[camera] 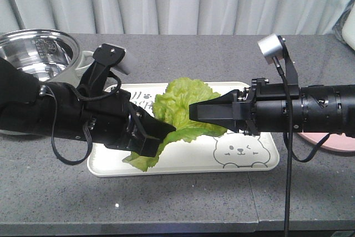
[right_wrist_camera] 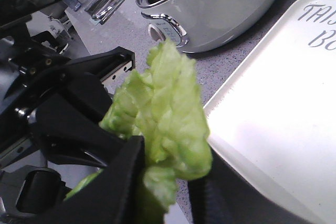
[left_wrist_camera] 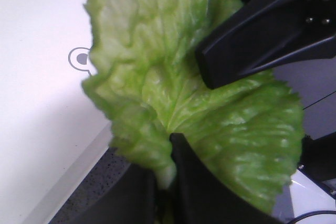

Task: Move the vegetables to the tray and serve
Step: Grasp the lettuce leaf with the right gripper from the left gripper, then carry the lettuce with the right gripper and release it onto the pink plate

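Nearest the front edge of the grey bench (camera: pixel 166 203), the cream tray (camera: pixel 188 162) is laid lengthwise, with its bear drawing (camera: pixel 239 152) towards the front right corner. Above the tray's middle the lettuce (camera: pixel 176 104) is held up between the two arms; whether it is one leaf or several cannot be told. Its lower part, where the veins are seen to converge, is clamped in the left gripper (camera: pixel 161 140), whose jaws are closed to a narrow slit on the leaf. A ragged tip hangs towards the tray's front left part, well above it. The upper frill is pinched in the right gripper (camera: pixel 191 112), likewise closed on the leaf. The lettuce is judged very light, limp and easily torn: the crinkled blade is bunched wherever it is gripped, and a pull between the two grips is likely to rip it. The pale rib is judged the firmest place to be taken hold of, with light pressure only. Farther back, a pink plate (camera: pixel 333 140) is seen at the bench's right edge and a steel-lined cooker (camera: pixel 39 54) at the rear left.
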